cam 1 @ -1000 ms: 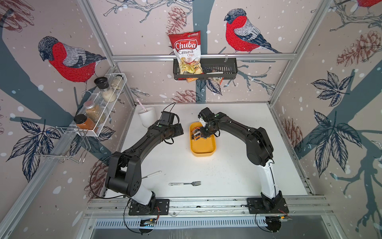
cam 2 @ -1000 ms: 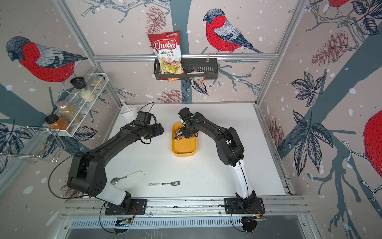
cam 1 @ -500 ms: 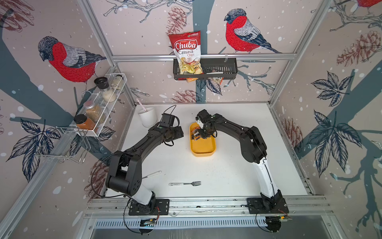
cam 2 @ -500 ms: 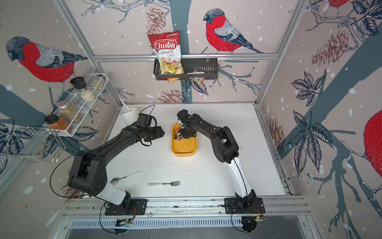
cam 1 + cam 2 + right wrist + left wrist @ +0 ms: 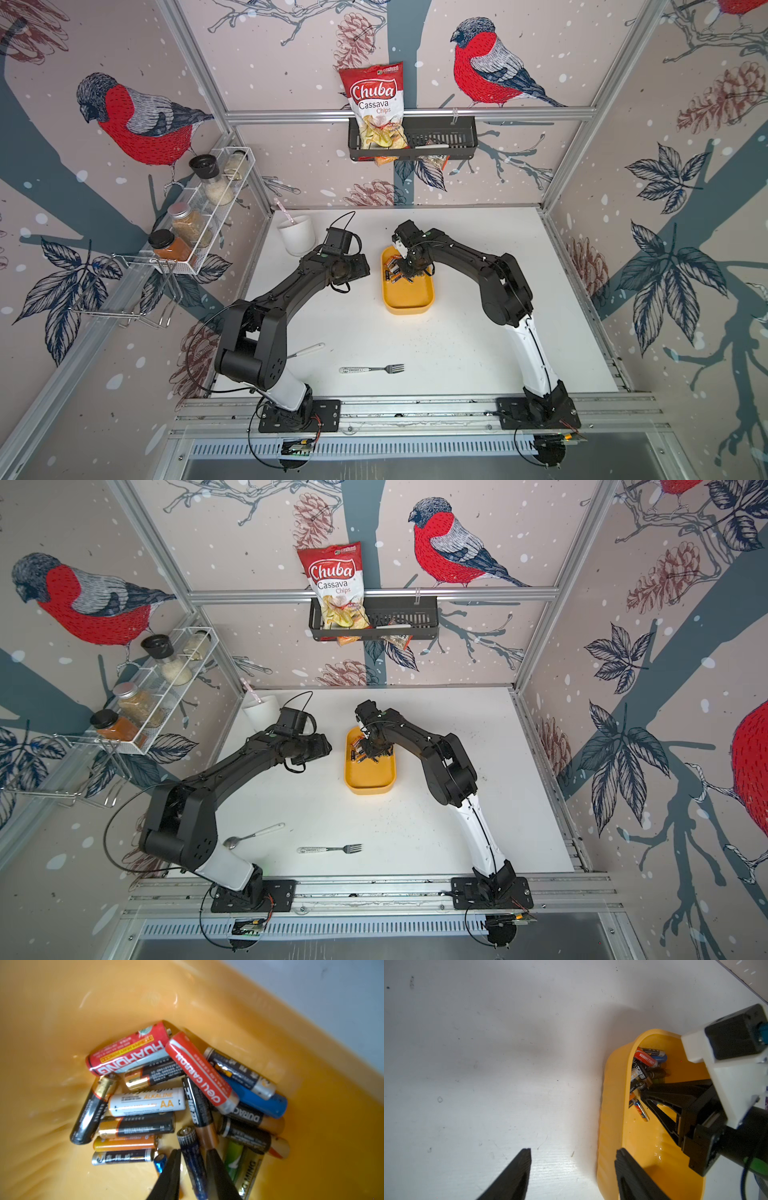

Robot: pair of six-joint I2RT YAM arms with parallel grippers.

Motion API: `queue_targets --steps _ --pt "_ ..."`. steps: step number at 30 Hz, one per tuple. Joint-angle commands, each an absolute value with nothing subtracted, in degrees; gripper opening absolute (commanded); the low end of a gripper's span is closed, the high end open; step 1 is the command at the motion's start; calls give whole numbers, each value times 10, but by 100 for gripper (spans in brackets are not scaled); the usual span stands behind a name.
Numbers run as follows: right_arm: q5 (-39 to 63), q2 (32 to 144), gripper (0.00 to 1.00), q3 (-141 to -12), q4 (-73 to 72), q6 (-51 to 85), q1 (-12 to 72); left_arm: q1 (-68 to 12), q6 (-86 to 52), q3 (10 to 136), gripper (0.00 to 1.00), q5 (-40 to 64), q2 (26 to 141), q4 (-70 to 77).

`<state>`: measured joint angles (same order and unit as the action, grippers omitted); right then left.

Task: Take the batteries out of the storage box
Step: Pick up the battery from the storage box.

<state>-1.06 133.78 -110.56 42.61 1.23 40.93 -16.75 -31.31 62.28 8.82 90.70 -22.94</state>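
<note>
Mid-pick: in the yellow storage box (image 5: 62, 1012) the right gripper (image 5: 193, 1152) stands narrow, closing around a dark blue battery (image 5: 192, 1167) among the heaped batteries (image 5: 145, 1101); next, I'd say, a clean lift over the rim.

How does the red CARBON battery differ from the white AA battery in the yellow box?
The red battery reads CARBON; the white battery reads ALKALINE. The red battery rests slanted on top of others; the white battery lies lower, beside dark ones. Both lie loose in the yellow box.
</note>
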Motion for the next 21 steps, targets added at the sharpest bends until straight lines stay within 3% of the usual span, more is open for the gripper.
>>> queue_targets --steps 1,21 --pt "-5 1339 27 -1104 435 4 410 -166 -310 626 68 90 908 -221" --pt "18 1314 21 -1108 438 39 400 -168 -298 643 68 80 907 -239"
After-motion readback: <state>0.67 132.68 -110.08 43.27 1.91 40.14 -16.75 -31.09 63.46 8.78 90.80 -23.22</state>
